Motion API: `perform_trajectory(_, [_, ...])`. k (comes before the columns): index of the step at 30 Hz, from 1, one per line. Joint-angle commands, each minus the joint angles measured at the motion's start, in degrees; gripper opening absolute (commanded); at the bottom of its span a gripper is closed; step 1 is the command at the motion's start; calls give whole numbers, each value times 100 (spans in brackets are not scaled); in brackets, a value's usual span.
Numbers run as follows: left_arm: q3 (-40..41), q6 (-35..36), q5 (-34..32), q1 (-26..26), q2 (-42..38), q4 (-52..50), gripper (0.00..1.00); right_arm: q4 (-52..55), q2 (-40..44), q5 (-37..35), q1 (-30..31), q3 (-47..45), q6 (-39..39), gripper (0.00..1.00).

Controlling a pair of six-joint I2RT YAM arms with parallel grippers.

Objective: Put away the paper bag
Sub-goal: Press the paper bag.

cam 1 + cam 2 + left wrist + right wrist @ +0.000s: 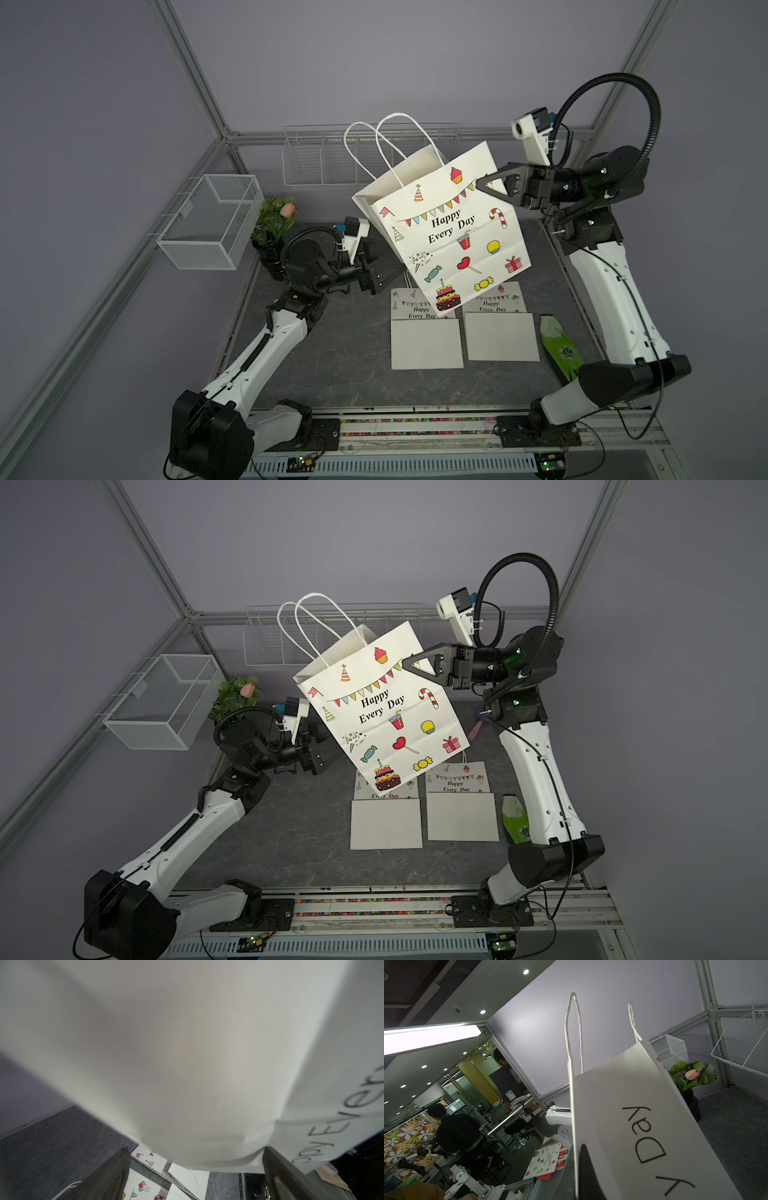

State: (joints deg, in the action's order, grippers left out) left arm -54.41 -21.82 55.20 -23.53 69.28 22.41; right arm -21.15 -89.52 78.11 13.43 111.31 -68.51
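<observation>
The white paper bag (449,232) (382,717), printed "Happy Every Day", hangs tilted above the table with its rope handles (390,141) pointing to the back. My right gripper (482,185) (407,665) is shut on the bag's upper right edge; the right wrist view shows the paper (643,1126) pinched in my right gripper (577,1174). My left gripper (384,270) (326,746) stands open low at the bag's left side. In the left wrist view the bag's side (187,1053) fills the frame just beyond my left gripper (196,1149), and nothing is held.
Two folded flat bags (426,332) (500,328) lie on the dark table under the hanging bag. A green packet (561,351) lies by the right arm. A mesh basket (212,222) hangs at the left, a wire rack (324,160) at the back, beside a potted plant (274,232).
</observation>
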Motion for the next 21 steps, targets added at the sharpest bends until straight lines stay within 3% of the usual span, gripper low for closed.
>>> perform_trajectory(1, [-250,-7,-227,-82,156,155,100,-362,-30,-114,112,-72,-149,7])
perform_trajectory(7, [-430,-81,-370,-101,285,210,99,-622,-76,-112,182,-116,-345,7])
perform_trajectory(15, [-366,-218,-523,-107,-172,347,99,-584,-50,-70,169,-134,-347,7])
perform_trajectory(21, [-519,-452,-758,-105,-499,333,84,-374,111,-110,186,-452,-105,7])
